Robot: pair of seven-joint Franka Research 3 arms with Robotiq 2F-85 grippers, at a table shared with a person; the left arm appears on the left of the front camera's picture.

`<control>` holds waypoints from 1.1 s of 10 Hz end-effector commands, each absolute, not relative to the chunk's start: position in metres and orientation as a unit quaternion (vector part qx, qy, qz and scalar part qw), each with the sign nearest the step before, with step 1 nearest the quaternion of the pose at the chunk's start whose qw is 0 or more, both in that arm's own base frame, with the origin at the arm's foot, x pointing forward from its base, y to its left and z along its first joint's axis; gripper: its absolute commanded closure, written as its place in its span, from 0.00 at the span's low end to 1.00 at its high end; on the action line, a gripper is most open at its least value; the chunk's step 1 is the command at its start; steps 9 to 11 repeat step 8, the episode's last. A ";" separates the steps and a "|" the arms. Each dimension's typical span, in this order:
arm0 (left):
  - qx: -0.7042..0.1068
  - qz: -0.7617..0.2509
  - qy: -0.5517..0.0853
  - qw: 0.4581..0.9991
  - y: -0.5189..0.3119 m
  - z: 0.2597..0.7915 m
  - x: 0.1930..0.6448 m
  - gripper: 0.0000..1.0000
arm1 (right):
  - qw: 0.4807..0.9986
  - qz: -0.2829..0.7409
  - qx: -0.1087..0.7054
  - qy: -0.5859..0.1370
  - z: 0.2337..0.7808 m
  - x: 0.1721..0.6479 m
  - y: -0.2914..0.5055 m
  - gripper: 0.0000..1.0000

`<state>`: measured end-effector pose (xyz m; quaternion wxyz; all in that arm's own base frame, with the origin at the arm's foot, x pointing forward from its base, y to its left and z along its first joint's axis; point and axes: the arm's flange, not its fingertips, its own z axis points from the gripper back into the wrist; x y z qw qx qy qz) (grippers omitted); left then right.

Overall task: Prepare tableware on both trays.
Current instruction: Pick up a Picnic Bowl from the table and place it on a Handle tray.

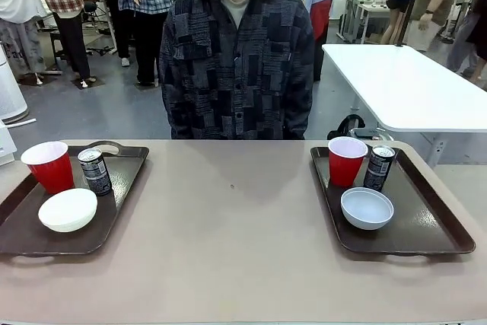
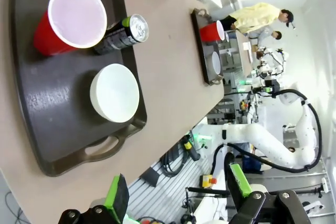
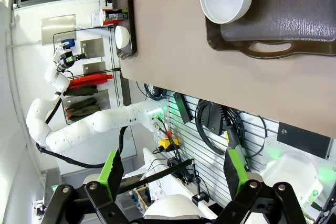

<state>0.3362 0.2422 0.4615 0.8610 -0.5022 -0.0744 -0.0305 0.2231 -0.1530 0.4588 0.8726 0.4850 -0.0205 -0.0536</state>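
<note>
Hanging back past the near edge of the table, the left gripper (image 2: 178, 195) had its jaws spread wide with nothing between them; green pads (image 2: 116, 199) showed at the bottom of the left wrist view. The right gripper (image 3: 173, 174) was likewise released and empty, off the table edge.

Left tray (image 1: 23, 237) lay at the far left of the tan table (image 1: 228, 241). On it, nearest: a white bowl (image 1: 68, 209). Behind the bowl, a red cup (image 1: 49, 166) at the left and a dark can (image 1: 95, 171) just beside it on the right, both upright.

Right tray (image 1: 434, 226) lay at the far right, well apart from the left one. Nearest on it: a second white bowl (image 1: 367, 208). Behind that, a second red cup (image 1: 347, 160) and a second dark can (image 1: 379, 167) just beside each other, upright.

Across the table stood a person (image 1: 237, 66) in a dark patterned shirt, facing the table between the trays, hands out of view.
</note>
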 end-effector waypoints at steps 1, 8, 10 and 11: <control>-0.506 -0.033 -0.077 0.859 0.242 0.462 0.335 0.00 | 0.866 -0.047 0.496 -0.029 0.460 0.224 -0.153 0.00; -0.506 -0.033 -0.077 0.859 0.242 0.462 0.335 0.00 | 0.866 -0.047 0.496 -0.029 0.460 0.224 -0.153 0.00; -0.506 -0.033 -0.077 0.859 0.242 0.462 0.335 0.00 | 0.866 -0.047 0.496 -0.029 0.460 0.224 -0.153 0.00; -0.506 -0.033 -0.077 0.859 0.242 0.462 0.335 0.00 | 0.866 -0.047 0.496 -0.029 0.460 0.224 -0.153 0.00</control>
